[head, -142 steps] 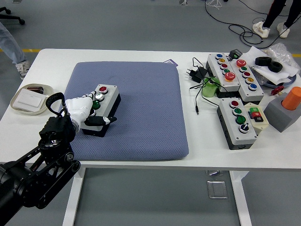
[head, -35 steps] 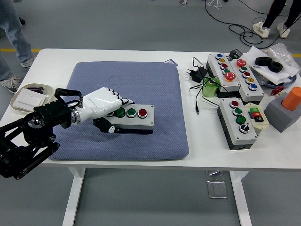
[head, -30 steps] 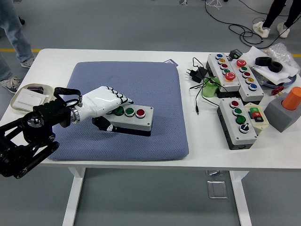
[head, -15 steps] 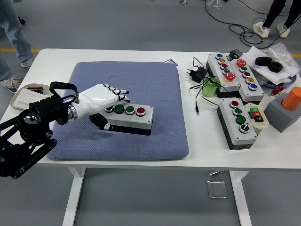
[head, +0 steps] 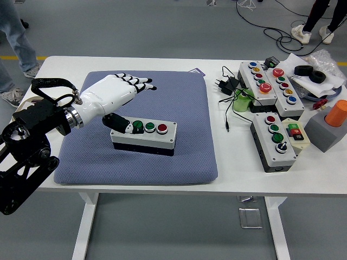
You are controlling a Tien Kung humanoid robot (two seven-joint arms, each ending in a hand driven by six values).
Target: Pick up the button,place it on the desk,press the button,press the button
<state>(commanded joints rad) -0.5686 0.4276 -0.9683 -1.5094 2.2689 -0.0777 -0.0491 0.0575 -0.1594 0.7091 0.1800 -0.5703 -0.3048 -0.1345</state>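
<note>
A grey button box (head: 145, 135) with a black base lies flat on the blue pad (head: 179, 103), near the pad's front middle. Its top carries two green buttons and a red button (head: 162, 128) in a row. My left hand (head: 130, 103), white with black joints, hovers above and to the left of the box. Its fingers (head: 142, 82) are spread and point right, holding nothing. The black-tipped thumb (head: 120, 125) hangs down at the box's left end; contact cannot be told. My right hand is out of view.
Several other button boxes (head: 275, 140) and a black cable (head: 230, 92) crowd the table's right side, with an orange cylinder (head: 336, 112) on a grey block. A beige tray (head: 28, 111) sits at the left edge. People's legs show on the far floor.
The hand carried the box from the pad's left side to its front middle and let go. In the last half second it rose up off the box.
</note>
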